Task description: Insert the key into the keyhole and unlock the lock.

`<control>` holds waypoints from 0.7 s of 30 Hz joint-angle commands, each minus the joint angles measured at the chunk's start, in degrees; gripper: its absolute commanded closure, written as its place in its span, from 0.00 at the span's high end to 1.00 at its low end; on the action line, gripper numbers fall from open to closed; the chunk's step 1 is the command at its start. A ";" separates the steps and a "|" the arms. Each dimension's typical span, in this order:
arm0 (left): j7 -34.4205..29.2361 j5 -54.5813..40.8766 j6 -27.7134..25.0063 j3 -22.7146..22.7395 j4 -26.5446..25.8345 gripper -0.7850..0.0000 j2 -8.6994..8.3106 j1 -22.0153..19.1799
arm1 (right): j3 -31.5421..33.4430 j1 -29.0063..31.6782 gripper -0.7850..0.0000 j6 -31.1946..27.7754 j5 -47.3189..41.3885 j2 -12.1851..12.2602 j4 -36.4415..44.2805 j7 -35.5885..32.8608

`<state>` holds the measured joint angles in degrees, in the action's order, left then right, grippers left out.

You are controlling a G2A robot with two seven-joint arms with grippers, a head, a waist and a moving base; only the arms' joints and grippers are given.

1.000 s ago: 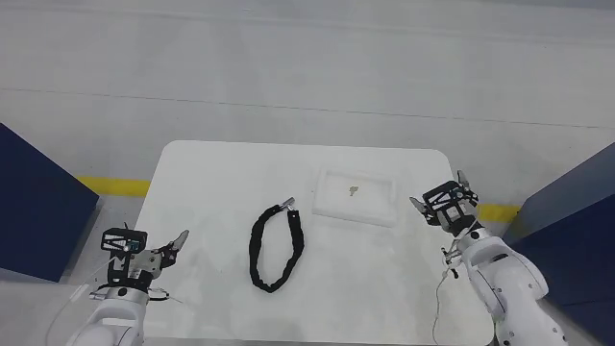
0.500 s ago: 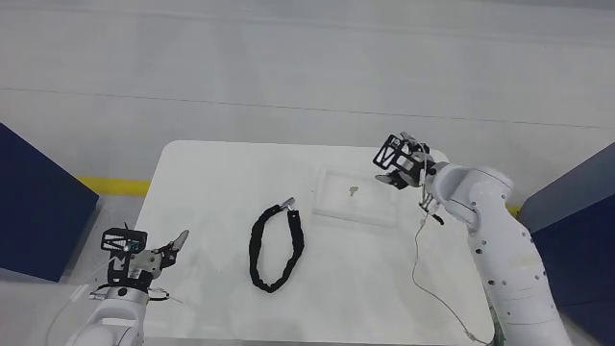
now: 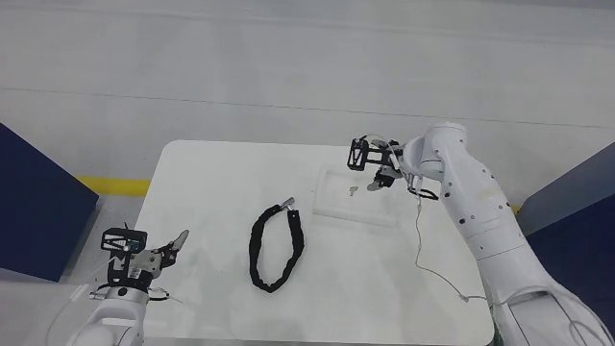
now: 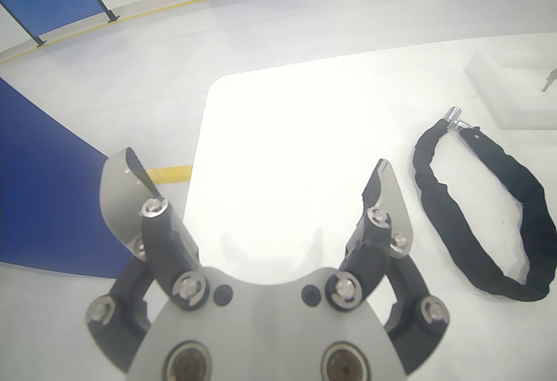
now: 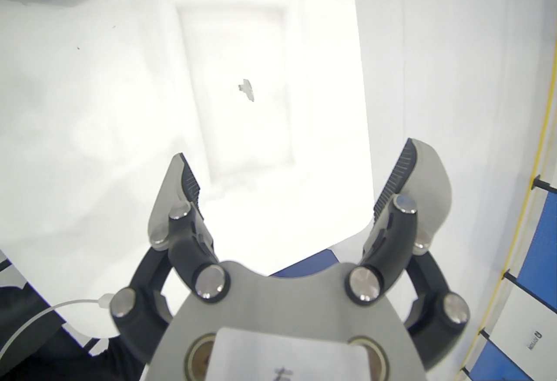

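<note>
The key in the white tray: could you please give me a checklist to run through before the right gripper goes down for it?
1. Right gripper open: ok.
2. Key lying loose in the tray, nothing on it: ok.
3. Gripper down at the key: not ok, it hovers above the tray.
4. Chain lock apart from the tray: ok.
5. Left gripper open, holding nothing: ok.
6. Keyhole facing a reachable way: cannot tell.
</note>
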<state>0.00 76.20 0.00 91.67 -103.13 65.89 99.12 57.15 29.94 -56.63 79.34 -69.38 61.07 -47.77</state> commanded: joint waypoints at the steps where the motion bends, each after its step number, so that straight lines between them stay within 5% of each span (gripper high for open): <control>1: 0.00 0.00 0.00 0.00 0.00 1.00 0.00 0.00 | -2.70 -1.65 1.00 0.40 -0.25 -0.76 -2.63 -0.28; 21: 0.00 0.00 0.00 0.00 0.00 1.00 0.00 0.00 | -17.40 -7.30 1.00 7.59 -0.59 -8.57 -25.56 8.80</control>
<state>0.00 76.20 0.00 91.67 -103.13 65.89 99.12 40.02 22.83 -49.40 78.99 -77.63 36.36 -39.49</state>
